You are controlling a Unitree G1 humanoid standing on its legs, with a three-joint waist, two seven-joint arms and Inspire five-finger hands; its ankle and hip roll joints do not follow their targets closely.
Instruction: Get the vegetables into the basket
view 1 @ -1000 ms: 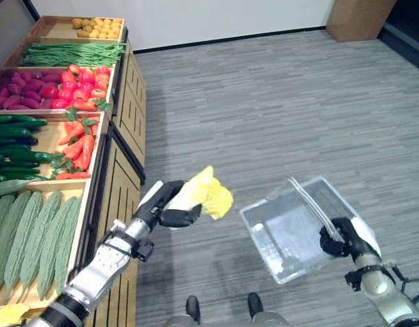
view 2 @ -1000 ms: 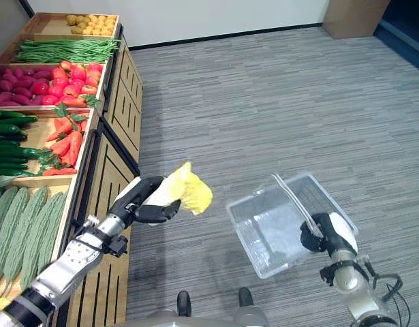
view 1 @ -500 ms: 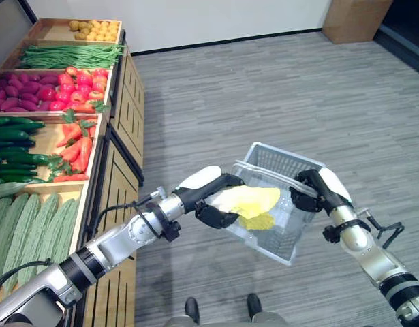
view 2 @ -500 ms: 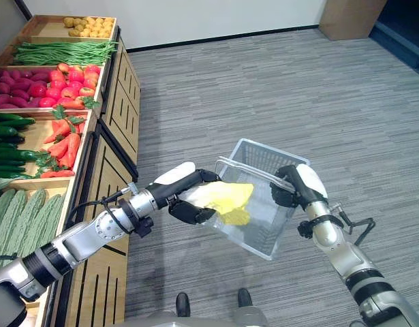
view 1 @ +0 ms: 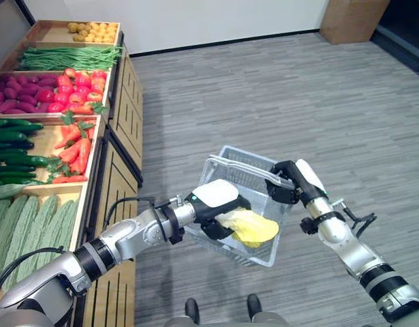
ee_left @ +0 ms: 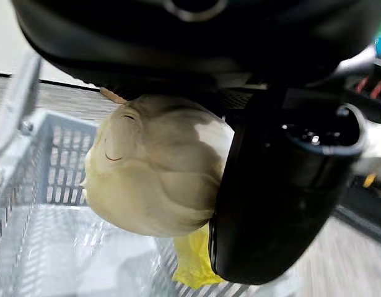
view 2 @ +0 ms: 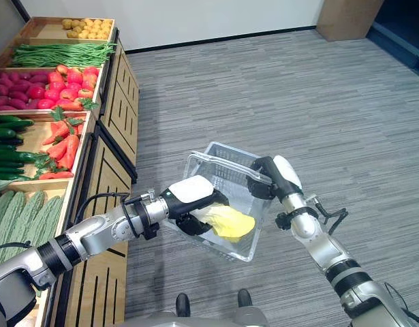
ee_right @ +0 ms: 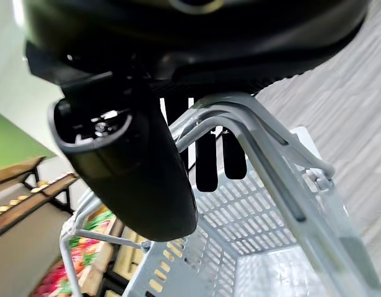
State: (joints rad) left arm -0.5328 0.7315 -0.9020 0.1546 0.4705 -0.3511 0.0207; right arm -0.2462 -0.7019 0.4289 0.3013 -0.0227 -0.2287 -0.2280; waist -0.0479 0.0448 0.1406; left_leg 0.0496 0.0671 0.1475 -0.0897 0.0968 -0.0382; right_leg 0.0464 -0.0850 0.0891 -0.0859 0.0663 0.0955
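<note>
Cabbage (view 1: 250,227), pale yellow-green and leafy, sits inside the basket (view 1: 244,165), low over its floor, gripped by the left hand (view 1: 216,204). Left wrist view: thumb and fingers curl round the cabbage's (ee_left: 153,167) pale rounded base, yellow leaf tips hanging below it toward the basket's mesh floor; can't tell if the leaves touch the floor. Basket is clear grey plastic mesh, held off the floor, tilted with its opening toward the left arm. Right hand (view 1: 287,182) is at the basket's right side, fingers wrapped tight round both plastic handles (ee_right: 252,133); right wrist view shows the two plastic handles running through the closed grip with the basket (ee_right: 252,247) hanging below. Produce shelf (view 1: 107,146) stands well to the left of the basket, wooden bins holding carrots (view 1: 76,150), cucumbers (view 1: 11,136), tomatoes (view 1: 80,82), green beans (view 1: 66,56), potatoes (view 1: 93,28), bitter gourds (view 1: 32,225). Grey carpet floor (view 1: 277,88) beneath and beyond the basket.
</note>
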